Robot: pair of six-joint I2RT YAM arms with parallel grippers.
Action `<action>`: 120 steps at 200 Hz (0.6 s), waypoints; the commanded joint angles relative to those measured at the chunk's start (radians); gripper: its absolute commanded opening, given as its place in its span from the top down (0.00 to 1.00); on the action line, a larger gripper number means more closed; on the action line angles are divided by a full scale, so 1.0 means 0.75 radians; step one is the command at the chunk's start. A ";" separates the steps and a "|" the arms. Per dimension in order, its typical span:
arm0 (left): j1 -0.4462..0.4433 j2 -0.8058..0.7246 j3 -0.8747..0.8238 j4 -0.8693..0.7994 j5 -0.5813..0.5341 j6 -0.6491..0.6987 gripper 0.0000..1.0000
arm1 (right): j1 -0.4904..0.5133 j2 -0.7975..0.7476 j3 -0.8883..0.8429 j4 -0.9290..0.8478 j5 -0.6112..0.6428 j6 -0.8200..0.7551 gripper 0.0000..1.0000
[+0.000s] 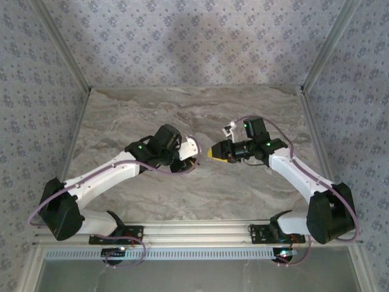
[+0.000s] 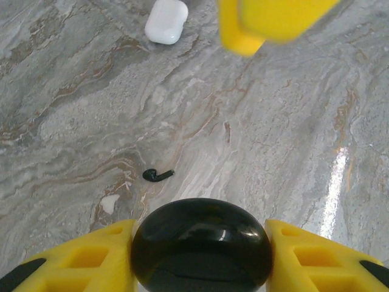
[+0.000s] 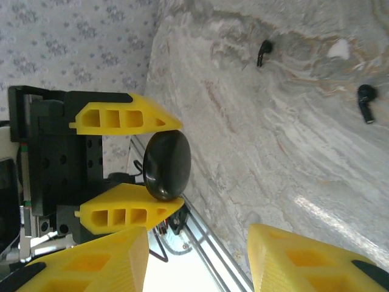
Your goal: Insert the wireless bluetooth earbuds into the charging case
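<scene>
1. While the left arm (image 1: 103, 176) reaches in from the left side of the marble table (image 1: 255, 115), the left gripper (image 2: 199, 230) is clenched on a glossy black charging case (image 2: 200, 252); the rounded case is pinched between both yellow fingers (image 2: 91, 258); the right wrist view shows the case edge-on between those fingers.
2. Ahead of the case, in the left wrist view, a black earbud (image 2: 157, 175) lies on its side on the bare marble, touching nothing; a small white fleck (image 2: 110, 202) sits near it, too small to tell whether it is a bud or a mark in the stone; farther off, a closed white charging case (image 2: 166, 21) rests on the table.
3. Facing the left gripper, close but apart, the right gripper (image 3: 197, 243) is released; its yellow fingers stand spread with nothing between them.
4. Beyond it, the right wrist view shows two black shapes on the marble, well apart from each other: an upper bud (image 3: 264, 52) and a lower bud (image 3: 366, 102); both lie outside any case.
</scene>
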 commanded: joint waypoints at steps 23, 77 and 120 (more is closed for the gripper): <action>-0.040 -0.007 -0.020 0.092 0.006 0.081 0.61 | 0.085 0.064 0.080 0.073 -0.052 0.013 0.51; -0.049 0.004 -0.005 0.098 0.004 0.061 0.62 | 0.143 0.099 0.091 0.102 -0.062 0.015 0.50; -0.056 0.003 0.009 0.106 0.017 0.042 0.63 | 0.165 0.130 0.107 0.100 -0.038 0.006 0.50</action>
